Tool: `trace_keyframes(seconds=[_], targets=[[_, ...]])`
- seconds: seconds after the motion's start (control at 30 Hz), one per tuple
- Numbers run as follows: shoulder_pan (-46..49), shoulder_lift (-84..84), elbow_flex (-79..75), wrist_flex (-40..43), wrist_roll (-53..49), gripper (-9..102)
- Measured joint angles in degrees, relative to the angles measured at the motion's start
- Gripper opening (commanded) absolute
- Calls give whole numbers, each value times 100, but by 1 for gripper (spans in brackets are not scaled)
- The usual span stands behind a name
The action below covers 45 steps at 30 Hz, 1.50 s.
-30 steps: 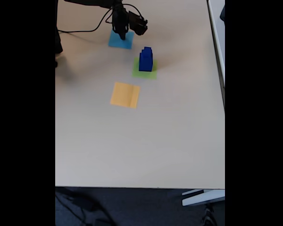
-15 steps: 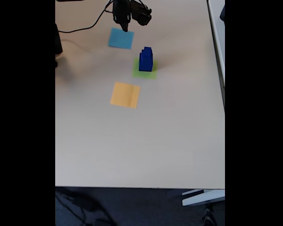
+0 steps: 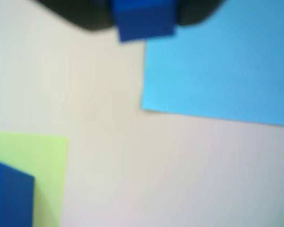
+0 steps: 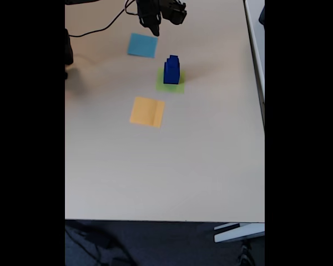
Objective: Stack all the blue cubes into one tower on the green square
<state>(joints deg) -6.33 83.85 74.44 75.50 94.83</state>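
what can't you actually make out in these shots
- Gripper, wrist view: cut off by the top edge and blurred; only dark shapes flank the small blue cube, so the grip itself is unclear.
- Gripper, fixed view: too small and dark to tell whether it holds anything.
- Blue stack on the green square: too small to count cubes; in the wrist view the lower-left corner crops it.
- Light-blue square: runs off the right edge in the wrist view.

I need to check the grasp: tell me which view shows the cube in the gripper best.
The wrist view: the small blue cube sits large at the top edge between the dark fingers of the gripper, lifted above the table, though blurred. In the fixed view the gripper is small and dark, and the cube cannot be made out.
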Motion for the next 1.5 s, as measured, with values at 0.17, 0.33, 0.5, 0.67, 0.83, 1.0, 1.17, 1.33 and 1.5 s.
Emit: trace_keyframes(seconds=[0.17,0.33,0.5,0.67,0.83,1.0,1.17,1.33,1.5], targets=[[193,0,-475,123,-325,3],[448,-202,-1081,316,-633,2],[738,-527,-1617,378,-949,1],[949,-861,-2048,387,-1178,0],[1055,-1099,-2276,387,-1239,0],[1072,-1213,-2347,387,-1239,0],[1169,-1230,-2399,387,-1239,0],[1257,-1327,-2443,387,-1239,0],[1283,-1371,-2443,475,-1090,0]])
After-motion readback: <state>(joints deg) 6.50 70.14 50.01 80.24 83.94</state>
